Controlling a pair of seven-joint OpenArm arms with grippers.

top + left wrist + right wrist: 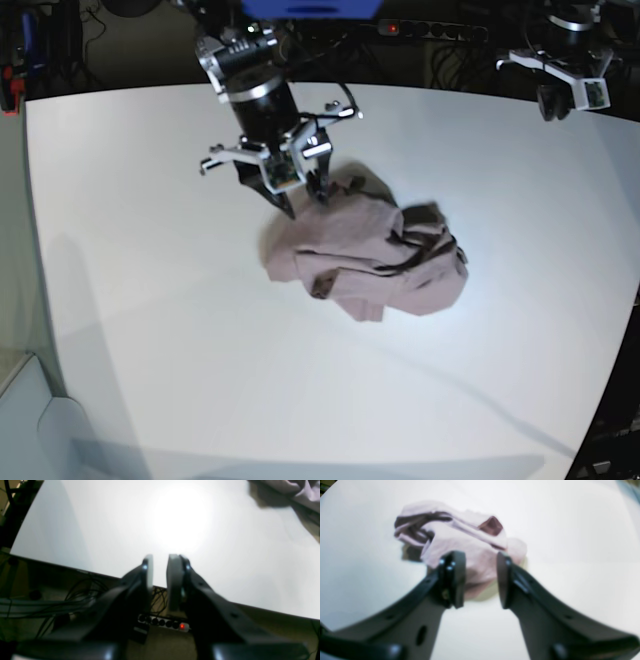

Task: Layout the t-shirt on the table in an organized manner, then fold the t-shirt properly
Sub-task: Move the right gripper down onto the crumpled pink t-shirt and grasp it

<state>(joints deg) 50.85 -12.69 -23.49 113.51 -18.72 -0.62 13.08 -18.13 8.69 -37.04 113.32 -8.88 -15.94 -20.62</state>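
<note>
The right gripper (481, 580) is hovering part-open and empty over the crumpled t-shirt (370, 260) lying mid-table (150, 300), so it should be pinching one outer edge only.

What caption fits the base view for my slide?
Right gripper open above the crumpled t-shirt on the white table; left gripper hangs at the far edge.

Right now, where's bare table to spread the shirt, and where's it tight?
Free: the table between the crumpled t-shirt and the near edge, plus the side stretch under the left gripper. Crowded: the t-shirt's far end, where the right gripper hangs open just above the cloth.
</note>
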